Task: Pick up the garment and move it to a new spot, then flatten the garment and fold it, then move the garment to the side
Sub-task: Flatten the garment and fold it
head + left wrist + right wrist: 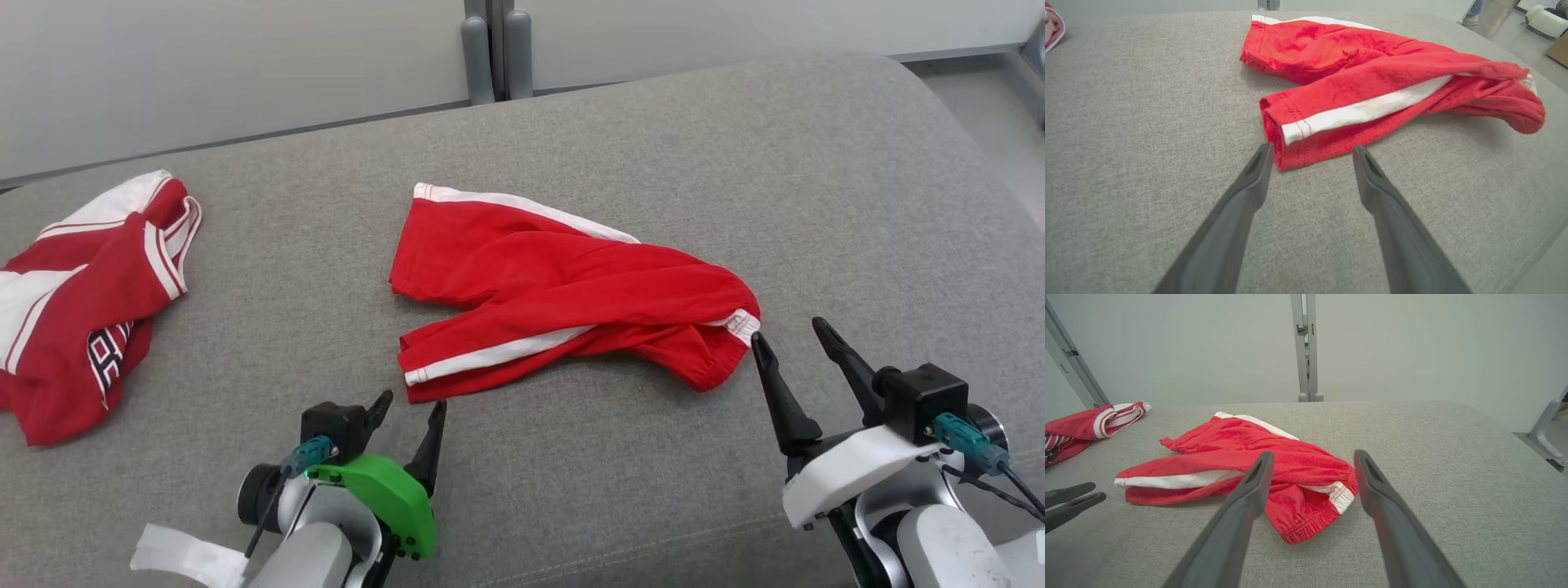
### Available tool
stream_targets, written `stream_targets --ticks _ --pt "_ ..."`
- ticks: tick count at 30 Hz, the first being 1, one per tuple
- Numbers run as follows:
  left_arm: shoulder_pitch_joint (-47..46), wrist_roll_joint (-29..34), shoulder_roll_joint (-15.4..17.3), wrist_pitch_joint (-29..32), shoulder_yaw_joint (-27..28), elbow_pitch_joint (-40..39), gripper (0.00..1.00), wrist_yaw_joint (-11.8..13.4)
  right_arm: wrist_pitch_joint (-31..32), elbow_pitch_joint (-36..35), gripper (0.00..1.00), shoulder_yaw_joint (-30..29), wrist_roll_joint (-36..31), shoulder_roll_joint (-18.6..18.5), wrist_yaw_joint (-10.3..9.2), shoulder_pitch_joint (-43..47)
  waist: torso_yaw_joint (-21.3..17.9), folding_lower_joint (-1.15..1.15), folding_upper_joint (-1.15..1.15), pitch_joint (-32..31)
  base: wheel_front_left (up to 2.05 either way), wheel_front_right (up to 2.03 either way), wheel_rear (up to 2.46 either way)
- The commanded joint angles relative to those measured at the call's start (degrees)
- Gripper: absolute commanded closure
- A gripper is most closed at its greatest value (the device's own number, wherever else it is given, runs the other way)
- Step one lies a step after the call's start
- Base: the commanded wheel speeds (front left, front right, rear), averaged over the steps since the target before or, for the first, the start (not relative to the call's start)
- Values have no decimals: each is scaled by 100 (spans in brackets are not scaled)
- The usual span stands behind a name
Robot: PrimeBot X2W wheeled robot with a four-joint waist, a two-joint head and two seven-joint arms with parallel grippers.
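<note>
1. The red shorts (563,294) lie crumpled near the middle of the grey cushion (653,139), legs pointing to the robot's left and the waistband (1333,502) to its right. A second red-and-white garment (82,310) sits well apart at the far left and should be left alone.
2. The left gripper (412,402) has its fingers spread. In the left wrist view they straddle the near leg hem (1278,139), with one tip just beside the cloth. The right gripper (785,329) is also spread, its tips just beside the waistband end. Neither holds anything.
3. The step in hand looks like the first pickup, so each gripper should close on cloth, not on cushion.
4. For the left side, I would slide the lower finger flat along the cushion under the hem, then close across the white stripe (1363,108), where the fabric is doubled and thicker.
5. For the right side, aim for the elastic waistband; it is bunched and stands proud of the cushion, so it offers an easy bite.
6. Close both before lifting, and lift evenly so the shorts hang stretched between the grippers.
7. Risk: the soft cushion may give under a fingertip, and a shallow pinch could catch only one layer and slip.
</note>
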Motion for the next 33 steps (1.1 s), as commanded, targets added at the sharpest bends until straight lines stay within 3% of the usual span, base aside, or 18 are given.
stream_targets --ticks 1,15,18,19,22,25,31,33 --pt "-215 -23 -29 -60 35 211 0 -47 -39 -4 0 -10 6 -22 -2 -72 -152 0 0 170 0 0 0" --pt "-978 -56 -297 -419 48 1390 0 -250 -106 51 0 16 29 5 -2 -225 -310 0 0 427 0 0 0" --pt "-1037 -57 -348 -453 -15 1579 25 -296 -135 76 0 -13 19 25 -2 -238 -303 0 0 449 0 0 0" --pt "-1062 -37 -349 -473 -33 1604 29 -310 -142 82 0 -12 23 27 -2 -240 -301 0 0 452 0 0 0" --pt "-1092 -35 -369 -527 -17 1615 25 -339 -162 102 0 -4 39 34 -2 -249 -295 0 0 454 0 0 0" --pt "-1116 39 -386 -558 -9 1542 28 -340 -181 119 0 -13 31 33 -2 -255 -280 0 0 453 0 0 0" --pt "-1111 190 -408 -580 -40 1379 68 -381 -159 228 0 10 91 18 -2 -285 -260 0 0 456 0 0 0" --pt "-1086 233 -405 -576 -7 1296 93 -388 -141 291 0 20 149 6 -2 -326 -257 0 0 462 0 0 0"
